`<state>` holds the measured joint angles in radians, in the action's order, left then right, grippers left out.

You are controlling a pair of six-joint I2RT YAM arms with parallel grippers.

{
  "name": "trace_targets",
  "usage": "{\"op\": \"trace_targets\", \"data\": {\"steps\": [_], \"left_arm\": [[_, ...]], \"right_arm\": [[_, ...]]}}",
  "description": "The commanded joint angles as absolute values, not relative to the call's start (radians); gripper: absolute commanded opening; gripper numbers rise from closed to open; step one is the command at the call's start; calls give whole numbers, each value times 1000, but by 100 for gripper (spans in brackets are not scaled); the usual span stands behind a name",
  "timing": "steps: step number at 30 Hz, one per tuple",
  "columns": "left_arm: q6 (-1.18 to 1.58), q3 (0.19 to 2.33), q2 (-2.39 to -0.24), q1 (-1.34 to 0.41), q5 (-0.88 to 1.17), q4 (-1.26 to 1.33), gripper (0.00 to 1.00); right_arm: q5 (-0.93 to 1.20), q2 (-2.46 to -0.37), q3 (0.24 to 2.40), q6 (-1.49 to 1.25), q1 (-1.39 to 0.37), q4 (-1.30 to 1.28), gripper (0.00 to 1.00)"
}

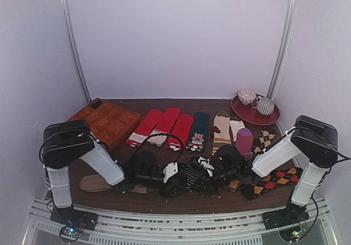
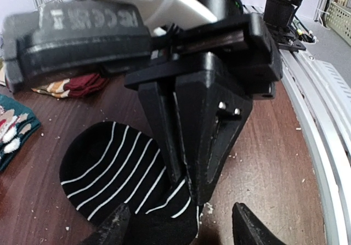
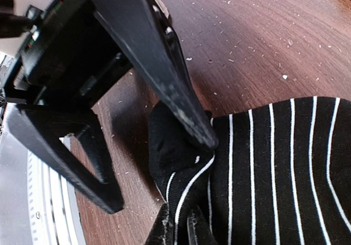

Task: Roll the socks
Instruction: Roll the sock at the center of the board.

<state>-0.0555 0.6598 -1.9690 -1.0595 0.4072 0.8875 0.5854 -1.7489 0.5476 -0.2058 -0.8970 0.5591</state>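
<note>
Socks [image 1: 194,174], the black ones with thin white stripes, lie at the near middle of the table [image 3: 247,36] between my two arms. They are well apart from the red socks [image 1: 164,125] lined up further back and near the argyle sock [image 1: 274,180] on the right. I can't tell whether I have one sock here or a pair stacked. My right gripper [image 3: 180,229] is clamped on the fabric's edge, fingers pressed together with a fold of stripes bunched between them. I read that as an anchor, pinning this end so the cloth won't slide over the wood. My left gripper [image 2: 181,223] is released and carries nothing, its jaws spread wide. It straddles the same end: in the right wrist view one finger [image 3: 164,80] comes down with its tip touching the black hem, while the other stands on bare wood just beside the sock. Set like that, it looks placed to take a fresh bite. I judge the roll barely begun, since the striped body spreads out on the table and only the pinched end is humped. Next I would close the left on the hem and turn it over toward the flat part. The grippers sit very close together, so I'd move gently to avoid knocking one against the other or tugging the fold loose.
</note>
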Motion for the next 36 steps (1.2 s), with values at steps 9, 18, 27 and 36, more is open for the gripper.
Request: {"op": "trace_targets", "data": {"steps": [9,18,27,36], "left_arm": [[-10,683,-2057,-1062,421,804,42],[23,691,-2075,-1063,458,725,0],[164,661,-2098,-1053,513,586,0],[255,620,-2159,-1043,529,560,0]], "right_arm": [[513,-1826,524,-187,-893,335,6],[513,-1816,538,-183,-891,304,7],[432,-1675,571,-146,-886,238,24],[323,-1460,494,-6,-896,360,30]]}}
